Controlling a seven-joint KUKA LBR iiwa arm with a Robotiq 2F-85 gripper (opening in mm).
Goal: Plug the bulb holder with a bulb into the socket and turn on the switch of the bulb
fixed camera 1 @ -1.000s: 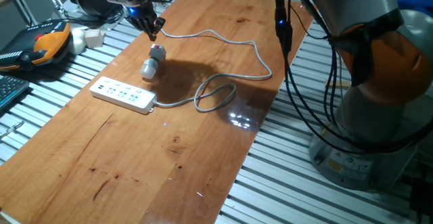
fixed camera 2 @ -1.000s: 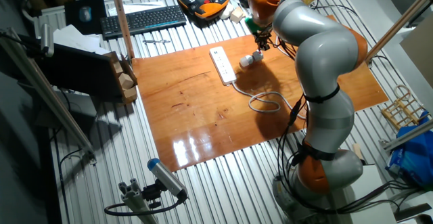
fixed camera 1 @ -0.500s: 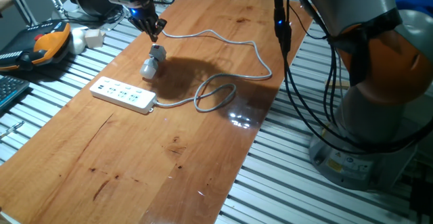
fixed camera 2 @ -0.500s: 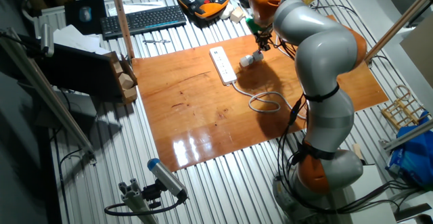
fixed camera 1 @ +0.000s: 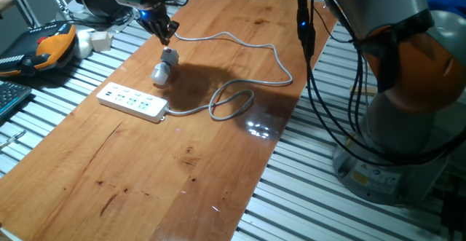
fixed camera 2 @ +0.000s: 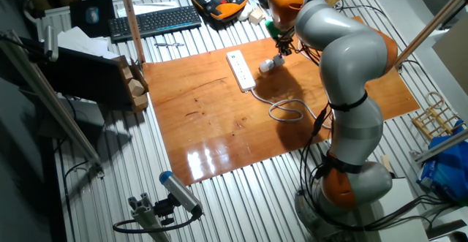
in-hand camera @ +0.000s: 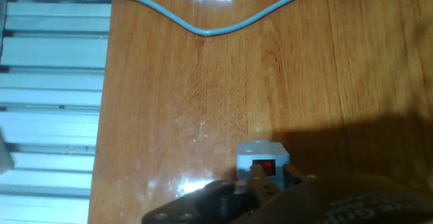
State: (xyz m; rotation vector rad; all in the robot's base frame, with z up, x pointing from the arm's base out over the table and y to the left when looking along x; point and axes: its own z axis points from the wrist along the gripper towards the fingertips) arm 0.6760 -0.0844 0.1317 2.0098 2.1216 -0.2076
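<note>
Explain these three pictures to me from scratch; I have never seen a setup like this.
The big grey and orange machine is a robot arm standing beside a wooden table. Two pictures come from fixed cameras looking at the table from different sides; the third comes from a camera on the arm's hand, looking down along its fingers. On the table lie a long white socket strip with a grey cable, and a small white bulb holder joined to a round bulb. The gripper sits just above the holder's boxy end. It is not gripping it. A keyboard lies off the table.

Two high side cameras share the table (fixed camera 1: 218, 153); hand camera close
</note>
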